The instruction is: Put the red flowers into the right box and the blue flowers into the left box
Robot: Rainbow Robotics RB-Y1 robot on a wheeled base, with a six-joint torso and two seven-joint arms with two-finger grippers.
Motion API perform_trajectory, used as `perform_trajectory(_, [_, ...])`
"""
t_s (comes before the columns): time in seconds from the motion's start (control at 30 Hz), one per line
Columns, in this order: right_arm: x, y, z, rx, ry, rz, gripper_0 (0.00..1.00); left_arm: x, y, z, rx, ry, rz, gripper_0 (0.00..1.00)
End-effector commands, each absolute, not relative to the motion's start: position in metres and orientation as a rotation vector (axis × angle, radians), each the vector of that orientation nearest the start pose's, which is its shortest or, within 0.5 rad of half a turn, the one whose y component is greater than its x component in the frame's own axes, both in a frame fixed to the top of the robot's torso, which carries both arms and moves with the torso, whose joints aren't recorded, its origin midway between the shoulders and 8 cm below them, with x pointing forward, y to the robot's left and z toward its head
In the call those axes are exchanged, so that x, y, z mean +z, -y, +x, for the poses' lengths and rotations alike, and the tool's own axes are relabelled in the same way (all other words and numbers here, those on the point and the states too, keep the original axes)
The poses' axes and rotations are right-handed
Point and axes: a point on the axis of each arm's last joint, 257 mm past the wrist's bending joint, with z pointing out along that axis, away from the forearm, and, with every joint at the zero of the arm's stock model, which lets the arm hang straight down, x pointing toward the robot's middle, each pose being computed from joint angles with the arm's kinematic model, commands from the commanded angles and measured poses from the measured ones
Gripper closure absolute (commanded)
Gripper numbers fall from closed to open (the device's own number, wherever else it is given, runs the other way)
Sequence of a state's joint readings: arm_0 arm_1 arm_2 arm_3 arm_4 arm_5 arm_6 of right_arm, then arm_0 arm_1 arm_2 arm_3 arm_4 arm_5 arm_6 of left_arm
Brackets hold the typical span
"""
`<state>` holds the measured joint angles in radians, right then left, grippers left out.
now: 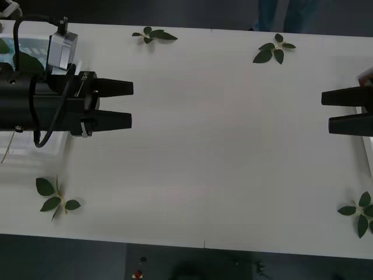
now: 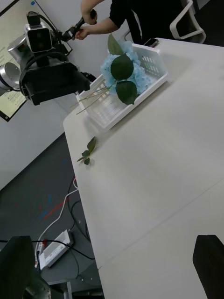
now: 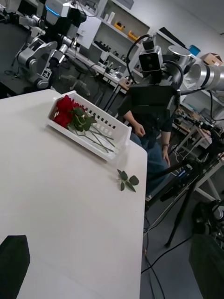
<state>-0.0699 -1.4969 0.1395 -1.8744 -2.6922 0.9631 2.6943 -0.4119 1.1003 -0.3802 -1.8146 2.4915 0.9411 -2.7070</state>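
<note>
Both boxes hold flowers; none lie loose on the white surface (image 1: 221, 151), so the sorting looks finished.

Far left of the front view, the left gripper (image 1: 125, 104) hangs released beside the left box (image 2: 156, 79) holding the blue flowers (image 2: 109, 70). Far right, the right gripper (image 1: 344, 111) is released; the red flowers (image 3: 64, 111) lie in the right box (image 3: 114, 135).

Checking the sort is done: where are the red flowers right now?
In the left wrist view, the red flowers lie inside the right box, near the table's far edge, beside the right gripper.
</note>
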Motion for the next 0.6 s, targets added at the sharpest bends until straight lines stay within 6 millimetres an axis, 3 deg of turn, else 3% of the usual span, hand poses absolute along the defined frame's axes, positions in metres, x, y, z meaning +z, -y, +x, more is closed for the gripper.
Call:
perform_trajectory(0.03, [-0.030,0.202,0.361,1.022,-1.759,-1.003,0.00,-0.021,-0.088,0.373,-1.168,-1.445,1.132,0.00])
perform_trajectory(0.23, [-0.030,0.202,0.361,1.022,-1.759,-1.003,0.00,-0.032,-0.094,0.381,-1.134,-1.474,1.131,0.00])
perform_trajectory(0.6, [-0.030,0.202,0.361,1.022,-1.759,-1.003,0.00,-0.032,-0.094,0.381,-1.134,-1.474,1.131,0.00])
